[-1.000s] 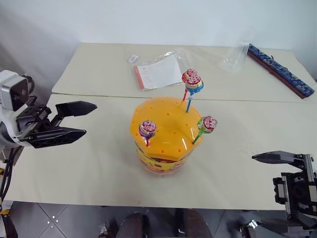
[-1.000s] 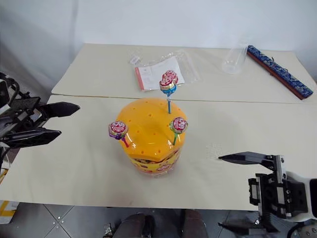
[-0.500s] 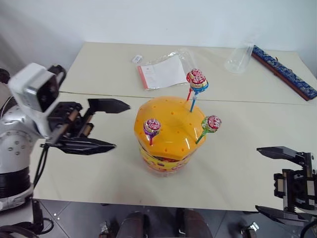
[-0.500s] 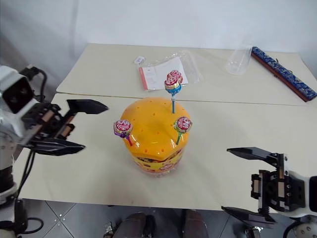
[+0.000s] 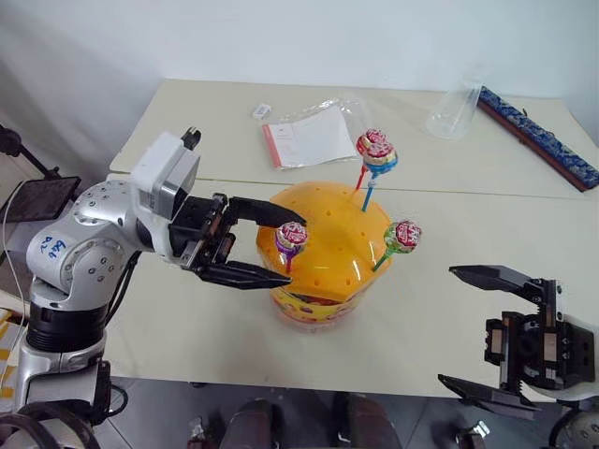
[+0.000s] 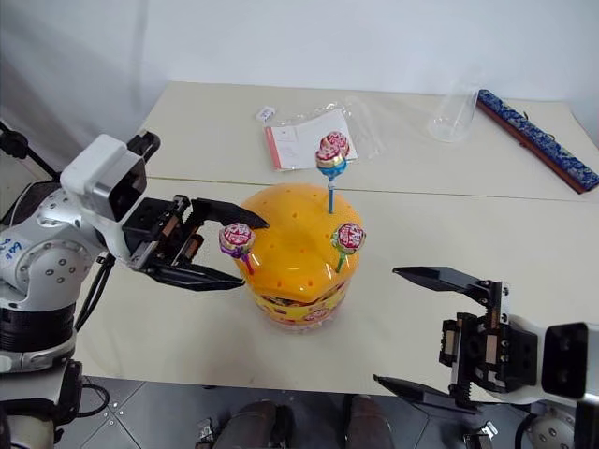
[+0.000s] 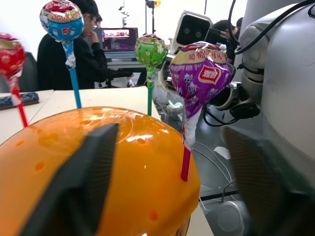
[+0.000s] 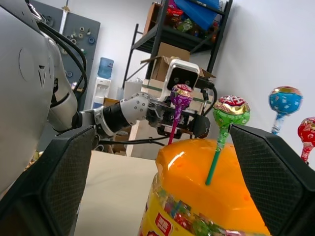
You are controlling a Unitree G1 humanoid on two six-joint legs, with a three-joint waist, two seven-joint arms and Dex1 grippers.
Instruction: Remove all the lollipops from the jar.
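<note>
The jar point(image 5: 329, 245) has an orange domed lid and a yellow-red printed body, and stands at the near table's middle. Four lollipops stick up from the lid: purple point(image 5: 291, 238) on its left side, green point(image 5: 402, 236) on its right, red point(image 5: 372, 143) and blue point(image 5: 383, 160) close together at the back. My left gripper point(image 5: 281, 246) points sideways at the jar, open, its fingers point(image 7: 83, 182) either side of the purple lollipop point(image 7: 201, 66) without touching it. My right gripper point(image 5: 449, 325) hangs open to the right of the jar, holding nothing.
On the far table lie a clear bag with a paper point(image 5: 304, 136), a small white tag point(image 5: 260, 111), a clear plastic cup point(image 5: 451, 112) on its side and a long blue-patterned strip point(image 5: 533, 136). A seated person point(image 7: 54, 64) shows behind the jar in the left wrist view.
My left gripper has swung right from the table's left edge to the jar, and its fingers are now either side of the purple lollipop. The right gripper has moved left, toward the jar.
</note>
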